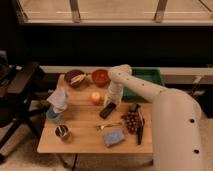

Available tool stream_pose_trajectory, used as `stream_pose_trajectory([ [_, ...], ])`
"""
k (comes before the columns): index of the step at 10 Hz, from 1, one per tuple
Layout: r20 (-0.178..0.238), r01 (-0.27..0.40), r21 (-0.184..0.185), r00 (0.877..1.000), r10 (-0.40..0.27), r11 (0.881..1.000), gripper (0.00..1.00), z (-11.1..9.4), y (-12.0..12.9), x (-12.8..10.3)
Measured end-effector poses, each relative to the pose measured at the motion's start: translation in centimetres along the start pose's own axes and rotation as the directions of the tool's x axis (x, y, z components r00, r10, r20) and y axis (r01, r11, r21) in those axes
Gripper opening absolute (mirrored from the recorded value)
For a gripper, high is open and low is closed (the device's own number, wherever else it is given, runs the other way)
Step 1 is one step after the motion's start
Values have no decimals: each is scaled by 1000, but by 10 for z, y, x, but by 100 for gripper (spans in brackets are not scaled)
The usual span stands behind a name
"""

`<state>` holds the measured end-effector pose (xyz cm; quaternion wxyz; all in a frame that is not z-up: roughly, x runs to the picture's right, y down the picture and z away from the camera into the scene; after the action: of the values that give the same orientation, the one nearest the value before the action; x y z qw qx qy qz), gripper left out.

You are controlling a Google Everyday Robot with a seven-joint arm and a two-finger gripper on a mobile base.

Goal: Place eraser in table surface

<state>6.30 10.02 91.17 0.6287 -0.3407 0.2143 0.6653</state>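
The eraser (106, 111) is a small flat black block lying at an angle on the light wooden table surface (82, 142), just below the orange fruit (95, 97). My white arm reaches in from the right. My gripper (109, 102) points down onto the eraser's far end and is shut on it. The eraser's near end still rests on the wood.
A green tray (147, 80) stands behind the arm. Two bowls (75, 78) (100, 77) sit at the back. Grapes (131, 121), a black-handled tool (140, 129), a blue sponge (114, 136), a small cup (62, 131) and a blue-white object (57, 102) surround the eraser. A dark chair (20, 92) stands at the left.
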Motion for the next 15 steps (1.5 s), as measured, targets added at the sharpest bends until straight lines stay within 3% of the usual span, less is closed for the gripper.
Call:
stream_pose_trajectory([
  [2,40,14,-46,999,-12,999,0,-28,-4,0],
  [5,114,72,-147,992,-56,987,0,-99,-9,4],
  [7,189,130,-228,978,-87,965,0,-153,-13,9],
  [10,301,210,-286,946,-120,935,0,-212,-17,15],
  [13,320,240,-300,937,-139,923,0,-232,-10,16],
  [15,306,247,-307,940,-151,919,0,-220,-6,16],
])
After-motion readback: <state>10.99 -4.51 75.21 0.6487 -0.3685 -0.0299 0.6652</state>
